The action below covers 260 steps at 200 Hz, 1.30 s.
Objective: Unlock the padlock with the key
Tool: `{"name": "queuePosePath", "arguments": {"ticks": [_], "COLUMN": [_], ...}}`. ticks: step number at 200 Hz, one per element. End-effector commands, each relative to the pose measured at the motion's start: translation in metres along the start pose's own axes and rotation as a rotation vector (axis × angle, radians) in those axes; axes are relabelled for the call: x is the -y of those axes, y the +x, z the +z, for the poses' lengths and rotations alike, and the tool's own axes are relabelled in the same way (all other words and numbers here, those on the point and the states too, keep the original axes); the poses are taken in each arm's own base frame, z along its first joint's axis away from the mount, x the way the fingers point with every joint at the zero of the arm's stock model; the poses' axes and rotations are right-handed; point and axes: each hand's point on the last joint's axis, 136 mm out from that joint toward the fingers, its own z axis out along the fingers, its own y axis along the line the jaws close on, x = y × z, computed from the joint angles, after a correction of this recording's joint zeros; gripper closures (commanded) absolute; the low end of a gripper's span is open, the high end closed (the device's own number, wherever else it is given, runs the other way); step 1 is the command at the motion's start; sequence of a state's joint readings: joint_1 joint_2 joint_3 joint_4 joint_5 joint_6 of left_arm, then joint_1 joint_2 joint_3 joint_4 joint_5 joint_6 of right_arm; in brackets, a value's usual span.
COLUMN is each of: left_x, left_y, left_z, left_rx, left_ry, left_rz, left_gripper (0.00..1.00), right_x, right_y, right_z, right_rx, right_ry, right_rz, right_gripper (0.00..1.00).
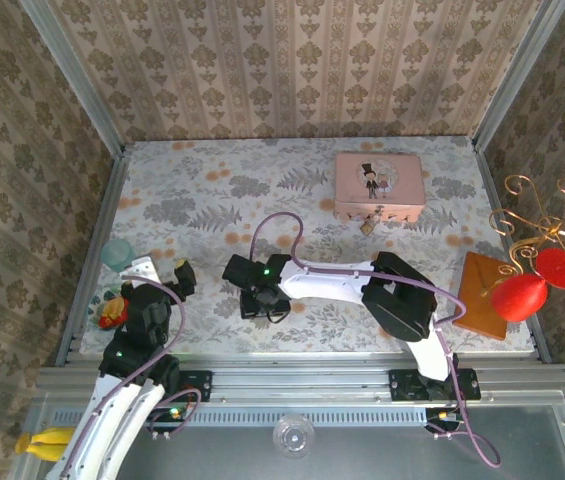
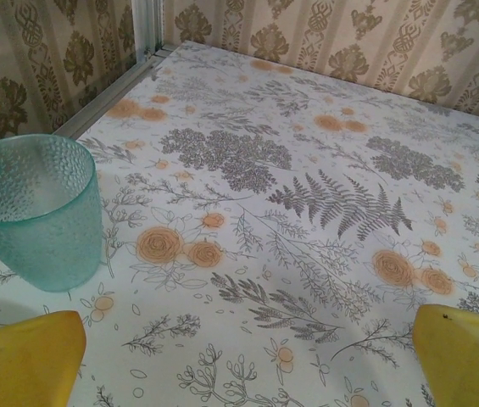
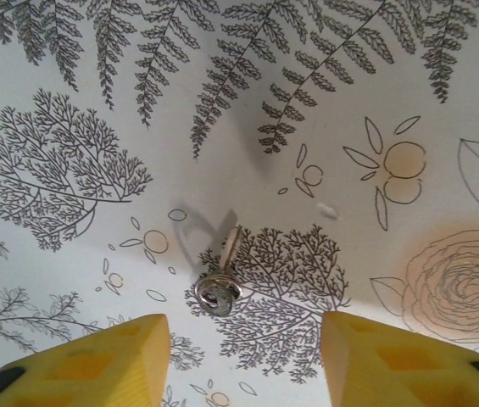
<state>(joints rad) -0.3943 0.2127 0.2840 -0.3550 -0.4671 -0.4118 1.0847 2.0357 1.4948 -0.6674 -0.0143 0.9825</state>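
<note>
Yellow fingers (image 3: 95, 365) loom right up at the lens on the right wrist camera, one at each lower corner. That's the right end effector (image 3: 243, 360), jaws apart with a clear gap between them. Just beyond the tips, in line with that gap, lies the small thin silvery metal key (image 3: 222, 271). It's flat on the white floral-printed bench (image 3: 52, 102), with a little wire ring looped through its head at the near end and the blade pointing away. Neither finger touches it.

From above, the right end effector (image 1: 258, 292) points down at the bench in the near half, its arm stretched leftward from its base. Well apart from it, toward the far side, sits the pink rectangular tin with a bride-and-groom picture (image 1: 379, 185). The tiny brass-coloured padlock (image 1: 368, 227) hangs at the tin's near face, touching it. It's too small to tell whether its shackle is closed.

Over on the left, the left end effector (image 2: 239, 373) is spread wide, gripping nothing. A translucent teal plastic cup (image 2: 31, 212) stands upright just beside its left finger. At the right edge, a flat brown rectangular pad (image 1: 482, 293) lies beneath a gold wire stand with red ornaments (image 1: 518, 297).
</note>
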Motion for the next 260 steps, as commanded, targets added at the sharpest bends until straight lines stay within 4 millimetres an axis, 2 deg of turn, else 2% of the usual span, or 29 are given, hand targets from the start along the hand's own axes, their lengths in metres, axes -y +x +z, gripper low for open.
{"name": "queuePosePath", "arguments": {"ticks": [1,32,83,120,191,260], "left_x": [0.001,0.002,0.002,0.001,0.001,-0.001], "left_y": [-0.005,-0.006,-0.01,-0.01,-0.009,-0.01], "left_z": [-0.003,-0.004,-0.008,-0.008,-0.007,-0.008], "left_rx": [0.008,0.004,0.015,0.019,0.016,0.018], "left_ry": [0.019,0.03,0.041,0.038,0.039,0.029], "left_rz": [-0.037,-0.046,-0.039,-0.041,-0.041,-0.036], "left_gripper": [0.0,0.0,0.0,0.0,0.0,0.0], "right_x": [-0.005,-0.007,0.0,0.0,0.003,0.009], "right_y": [0.004,0.005,0.01,0.013,0.013,0.006], "right_z": [0.003,0.01,0.022,0.027,0.024,0.005], "right_rx": [-0.042,-0.056,-0.073,-0.09,-0.073,0.018], "right_ry": [-0.001,0.007,0.047,0.058,0.079,0.068], "right_rz": [0.012,0.013,0.018,0.005,-0.014,-0.018], "right_gripper": [0.54,0.59,0.61,0.67,0.8,0.92]}}
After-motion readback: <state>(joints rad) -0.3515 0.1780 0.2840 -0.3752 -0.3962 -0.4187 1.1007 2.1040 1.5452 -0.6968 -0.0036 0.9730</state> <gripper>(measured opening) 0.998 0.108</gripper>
